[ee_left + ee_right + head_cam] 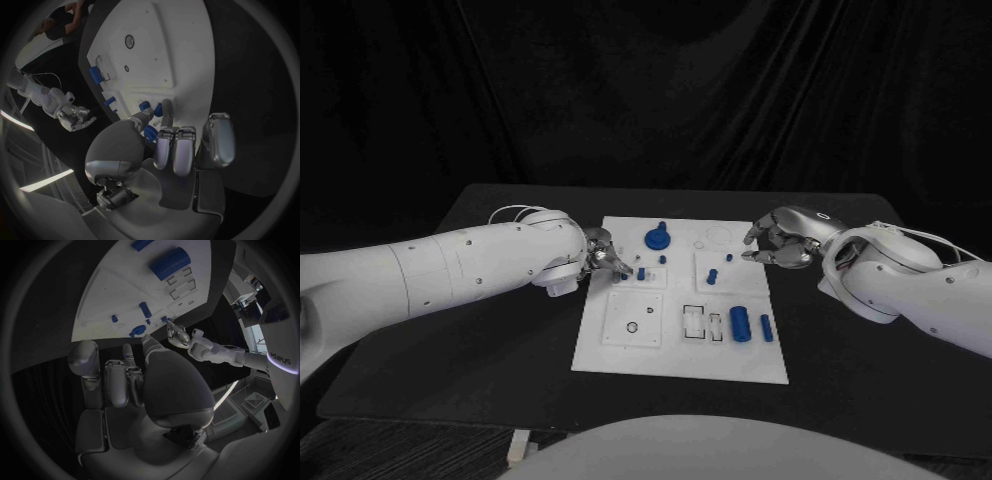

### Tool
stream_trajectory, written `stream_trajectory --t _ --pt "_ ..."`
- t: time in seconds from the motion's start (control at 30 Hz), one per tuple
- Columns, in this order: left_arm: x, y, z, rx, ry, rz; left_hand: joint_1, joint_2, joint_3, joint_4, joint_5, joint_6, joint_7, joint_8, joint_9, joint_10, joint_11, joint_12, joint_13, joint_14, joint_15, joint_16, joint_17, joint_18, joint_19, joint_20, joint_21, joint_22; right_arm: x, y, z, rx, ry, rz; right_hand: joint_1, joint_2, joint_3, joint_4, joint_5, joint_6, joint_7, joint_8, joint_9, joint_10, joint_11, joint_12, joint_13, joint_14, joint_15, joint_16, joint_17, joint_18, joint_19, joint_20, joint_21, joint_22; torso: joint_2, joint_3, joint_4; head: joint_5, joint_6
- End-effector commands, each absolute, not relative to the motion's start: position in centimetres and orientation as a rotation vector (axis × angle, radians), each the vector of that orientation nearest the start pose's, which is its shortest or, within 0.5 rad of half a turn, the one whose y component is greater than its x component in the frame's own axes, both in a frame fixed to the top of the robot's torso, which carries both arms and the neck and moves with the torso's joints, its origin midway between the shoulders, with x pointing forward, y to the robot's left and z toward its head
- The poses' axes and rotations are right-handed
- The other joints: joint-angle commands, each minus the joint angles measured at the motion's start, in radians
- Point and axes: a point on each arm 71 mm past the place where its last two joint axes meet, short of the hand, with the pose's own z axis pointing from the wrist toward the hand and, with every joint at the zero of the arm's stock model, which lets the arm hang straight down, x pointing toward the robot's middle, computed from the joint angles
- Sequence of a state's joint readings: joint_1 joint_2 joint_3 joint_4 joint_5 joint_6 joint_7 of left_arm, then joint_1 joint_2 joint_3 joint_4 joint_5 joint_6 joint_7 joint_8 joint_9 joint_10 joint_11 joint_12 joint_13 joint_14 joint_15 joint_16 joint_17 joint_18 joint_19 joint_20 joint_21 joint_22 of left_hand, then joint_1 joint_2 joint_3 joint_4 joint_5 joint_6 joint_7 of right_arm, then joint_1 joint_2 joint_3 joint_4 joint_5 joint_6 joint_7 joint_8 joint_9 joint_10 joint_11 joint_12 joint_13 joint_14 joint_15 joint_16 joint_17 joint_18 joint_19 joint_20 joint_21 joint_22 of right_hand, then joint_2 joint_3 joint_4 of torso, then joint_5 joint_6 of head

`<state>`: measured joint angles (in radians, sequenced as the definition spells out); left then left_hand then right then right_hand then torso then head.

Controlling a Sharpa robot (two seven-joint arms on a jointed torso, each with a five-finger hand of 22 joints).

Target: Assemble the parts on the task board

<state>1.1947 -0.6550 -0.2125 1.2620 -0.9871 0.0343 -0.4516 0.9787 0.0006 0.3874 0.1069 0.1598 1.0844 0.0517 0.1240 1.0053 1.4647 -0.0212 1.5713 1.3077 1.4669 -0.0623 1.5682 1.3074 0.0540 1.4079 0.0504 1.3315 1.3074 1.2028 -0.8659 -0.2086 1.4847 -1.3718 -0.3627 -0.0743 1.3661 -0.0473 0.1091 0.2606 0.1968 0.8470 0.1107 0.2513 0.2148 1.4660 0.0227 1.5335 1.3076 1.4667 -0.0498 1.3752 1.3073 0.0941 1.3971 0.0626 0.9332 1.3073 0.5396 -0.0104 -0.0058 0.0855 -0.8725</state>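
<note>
The white board (678, 345) lies in the middle of the black counter (473, 350). On its far part sits a round blue knob (658, 238); nearer the middle stand small blue pegs (711, 275), and on the near right lie a thick blue cylinder (740, 324) and a thinner blue pin (766, 327) side by side.

The left hand (603, 255) is at the board's left edge, toward the far end. In the left wrist view its fingers (176, 150) reach over the board's edge, and the thumb and a fingertip meet around a small blue part (158, 109); it appears pinched, though I cannot tell for sure.

The right hand (780, 240) hovers at the board's far right corner, fingers curled inward. In the right wrist view nothing shows in it
</note>
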Motion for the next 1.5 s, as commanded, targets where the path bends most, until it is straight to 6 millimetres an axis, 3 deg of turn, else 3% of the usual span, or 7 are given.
stream_trajectory --t 0.03,0.2,0.5,0.77,0.93,1.3,1.5 --pt "48.97 20.34 -29.87 -0.274 2.396 -0.342 -0.006 0.007 -0.013 0.004 -0.008 -0.013 0.0 0.005 0.01 0.106 0.01 -0.001 0.263 0.104 0.005 0.003 0.263 0.007 -0.003 0.005 -0.001 0.182 46.67 -22.75 -24.36 -0.101 1.795 0.598 -0.001 0.008 -0.001 -0.008 0.006 0.003 0.006 0.001 -0.001 0.06 0.008 -0.004 0.205 0.056 0.009 -0.004 0.062 0.02 -0.006 0.003 -0.006 0.109 0.0 0.0004 0.0011 -0.002 0.0" --pt "48.99 20.29 -29.85 -0.275 2.392 -0.346 -0.008 0.022 -0.046 0.031 -0.002 -0.038 0.004 0.028 0.039 0.106 0.012 -0.001 0.263 0.104 0.009 0.003 0.263 0.008 -0.003 0.008 -0.002 0.181 46.66 -22.73 -24.39 -0.102 1.797 0.598 -0.001 0.008 -0.001 -0.008 0.009 0.003 0.006 0.001 -0.001 0.06 0.008 -0.003 0.206 0.056 0.009 -0.004 0.062 0.02 -0.006 0.003 -0.006 0.109 -0.001 0.0 0.0009 -0.001 0.0" --pt "49.03 20.21 -29.78 -0.276 2.379 -0.361 0.008 0.028 -0.058 0.033 0.02 -0.066 0.007 0.034 0.05 0.106 0.015 -0.001 0.263 0.104 0.011 0.003 0.263 0.008 -0.004 0.01 -0.004 0.181 46.62 -22.69 -24.46 -0.103 1.8 0.599 -0.001 0.008 -0.001 -0.008 0.009 0.003 0.006 0.001 -0.001 0.06 0.008 -0.003 0.206 0.056 0.009 -0.004 0.062 0.02 -0.006 0.003 -0.006 0.109 0.0 -0.0003 0.0012 0.0 0.0" --pt "49.06 20.12 -29.7 -0.27 2.368 -0.387 0.036 0.031 -0.061 0.025 0.099 -0.095 0.011 0.04 0.057 0.106 0.019 -0.001 0.263 0.104 0.015 0.003 0.263 0.009 -0.009 0.014 -0.011 0.179 46.59 -22.72 -24.49 -0.103 1.803 0.598 -0.002 0.008 -0.001 -0.008 0.011 0.003 0.006 0.001 -0.001 0.059 0.008 -0.004 0.204 0.056 0.009 -0.004 0.061 0.02 -0.006 0.003 -0.007 0.109 0.0 0.0 0.0018 0.0 0.0" --pt "49.07 20.07 -29.66 -0.266 2.362 -0.403 0.054 0.028 -0.05 0.015 0.18 -0.114 0.015 0.044 0.059 0.106 0.022 -0.001 0.263 0.104 0.018 0.003 0.263 0.011 -0.015 0.017 -0.017 0.177 46.57 -22.71 -24.51 -0.103 1.806 0.598 -0.002 0.008 -0.001 -0.008 0.011 0.003 0.006 0.001 -0.001 0.059 0.008 -0.004 0.204 0.056 0.009 -0.004 0.061 0.02 -0.006 0.003 -0.007 0.109 0.0 0.0001 0.0018 0.0 0.0" --pt "49.12 20.04 -29.6 -0.26 2.353 -0.423 0.067 0.034 -0.027 0.008 0.204 -0.121 0.015 0.048 0.059 0.106 0.023 -0.001 0.263 0.104 0.019 0.003 0.263 0.012 -0.019 0.019 -0.021 0.176 46.57 -22.71 -24.55 -0.104 1.809 0.597 -0.002 0.008 -0.001 -0.008 0.013 0.003 0.006 0.0 -0.002 0.059 0.008 -0.005 0.203 0.055 0.009 -0.005 0.061 0.02 -0.006 0.003 -0.01 0.108 0.001 -0.0001 0.0019 0.0 0.0" --pt "49.13 20.06 -29.58 -0.255 2.352 -0.435 0.107 0.027 0.047 -0.038 0.285 -0.128 0.015 0.064 0.067 0.106 0.022 -0.001 0.263 0.104 0.019 0.003 0.263 0.013 -0.022 0.018 -0.023 0.176 46.57 -22.71 -24.58 -0.104 1.81 0.597 -0.002 0.011 0.001 -0.008 0.018 0.003 0.006 0.0 -0.002 0.059 0.008 -0.005 0.204 0.055 0.009 -0.005 0.061 0.02 -0.006 0.003 -0.011 0.108 0.001 0.0002 0.0025 -0.001 0.0"
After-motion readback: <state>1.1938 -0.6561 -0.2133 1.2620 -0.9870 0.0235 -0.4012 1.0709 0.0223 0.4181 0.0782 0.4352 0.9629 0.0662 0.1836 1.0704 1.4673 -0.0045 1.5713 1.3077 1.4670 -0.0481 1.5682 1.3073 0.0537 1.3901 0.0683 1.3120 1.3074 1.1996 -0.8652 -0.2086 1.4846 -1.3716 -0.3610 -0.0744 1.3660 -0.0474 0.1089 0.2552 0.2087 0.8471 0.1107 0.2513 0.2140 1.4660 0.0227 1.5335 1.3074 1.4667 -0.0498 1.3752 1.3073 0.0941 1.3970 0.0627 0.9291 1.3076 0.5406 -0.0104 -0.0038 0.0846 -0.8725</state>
